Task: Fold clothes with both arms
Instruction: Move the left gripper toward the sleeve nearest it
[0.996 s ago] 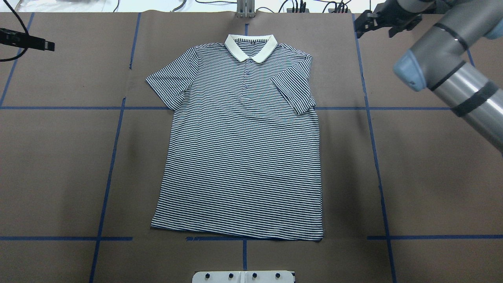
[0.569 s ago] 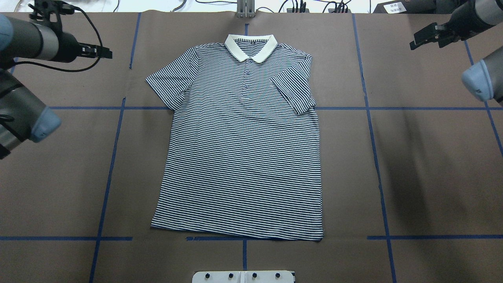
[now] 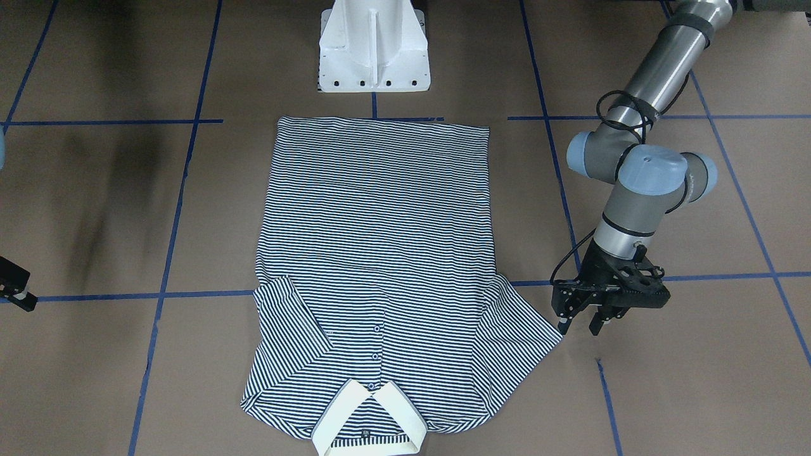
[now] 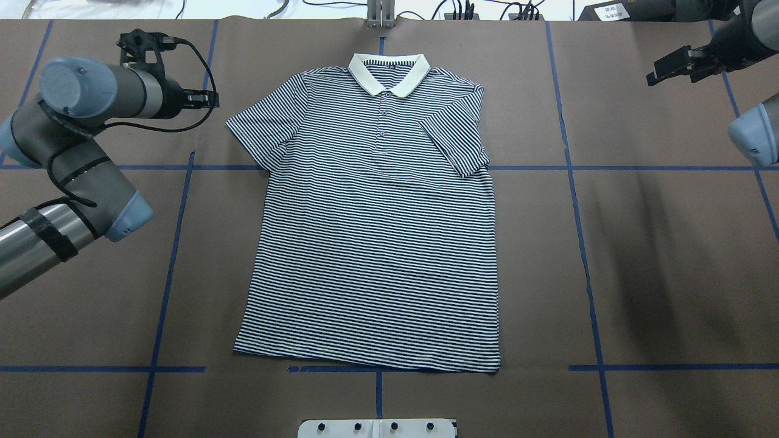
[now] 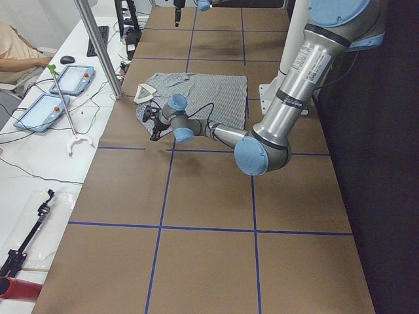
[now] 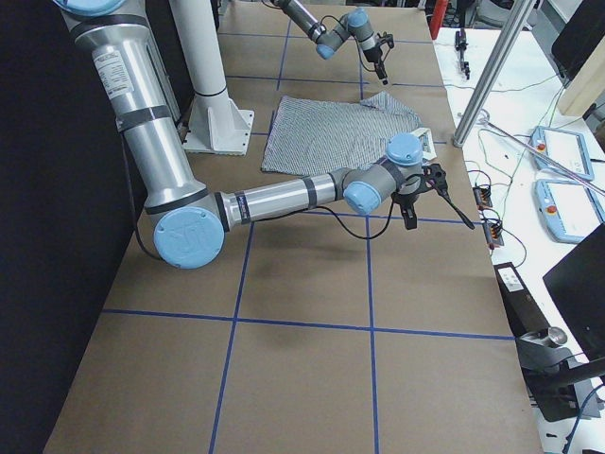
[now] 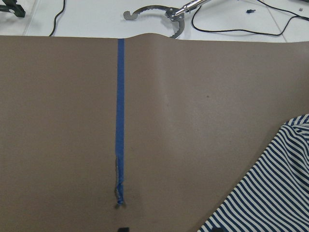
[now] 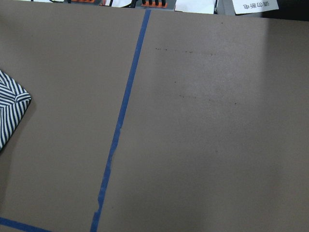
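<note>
The shirt [image 4: 371,243] lies flat. The left claw [image 3: 578,328] is open by a sleeve. The right claw [image 4: 664,68] is open, away from the shirt.

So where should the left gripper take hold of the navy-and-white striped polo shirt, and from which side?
Probably the cuff edge of the spread sleeve of the navy-and-white striped polo shirt, coming in low from the outer side, where the open left gripper is. That sleeve lies flat and splayed outwards, its edge free; the other sleeve is already folded over the chest.

1x shirt [image 4: 371,243], 2x arms [image 4: 91,97] [image 4: 754,131]
</note>
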You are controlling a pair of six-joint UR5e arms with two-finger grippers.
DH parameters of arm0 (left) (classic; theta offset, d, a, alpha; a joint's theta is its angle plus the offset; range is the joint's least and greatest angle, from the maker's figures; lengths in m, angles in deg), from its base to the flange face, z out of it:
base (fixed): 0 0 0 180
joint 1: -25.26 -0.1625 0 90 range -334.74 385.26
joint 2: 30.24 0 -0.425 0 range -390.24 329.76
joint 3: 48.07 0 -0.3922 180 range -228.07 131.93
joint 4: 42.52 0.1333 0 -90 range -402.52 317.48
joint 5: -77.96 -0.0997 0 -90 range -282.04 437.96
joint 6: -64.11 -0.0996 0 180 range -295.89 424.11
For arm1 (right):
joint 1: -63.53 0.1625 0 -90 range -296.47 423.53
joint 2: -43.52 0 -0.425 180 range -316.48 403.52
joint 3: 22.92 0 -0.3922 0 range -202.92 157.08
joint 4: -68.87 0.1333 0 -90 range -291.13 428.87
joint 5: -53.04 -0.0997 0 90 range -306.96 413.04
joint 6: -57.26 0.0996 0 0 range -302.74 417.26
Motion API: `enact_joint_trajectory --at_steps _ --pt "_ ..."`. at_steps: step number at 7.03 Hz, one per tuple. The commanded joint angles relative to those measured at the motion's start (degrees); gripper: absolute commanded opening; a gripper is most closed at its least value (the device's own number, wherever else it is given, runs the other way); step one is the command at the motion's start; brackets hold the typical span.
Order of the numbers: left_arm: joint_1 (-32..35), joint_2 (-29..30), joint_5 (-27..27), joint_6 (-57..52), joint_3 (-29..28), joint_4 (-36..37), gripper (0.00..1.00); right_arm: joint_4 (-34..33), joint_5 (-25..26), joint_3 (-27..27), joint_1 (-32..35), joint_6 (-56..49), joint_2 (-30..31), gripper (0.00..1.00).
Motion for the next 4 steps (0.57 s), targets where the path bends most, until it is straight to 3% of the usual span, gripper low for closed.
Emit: enact_joint_trajectory --at_steps 1,4 --pt "-0.68 1.95 -0.25 0.29 -3.75 -1.8 0.64 0.02 0.07 -0.02 -0.07 0.0 0.03 1.0" --pt "-2.09 2.21 -1.83 0.29 -3.84 -1.71 0.62 0.02 0.07 -0.02 -0.07 0.0 0.03 1.0"
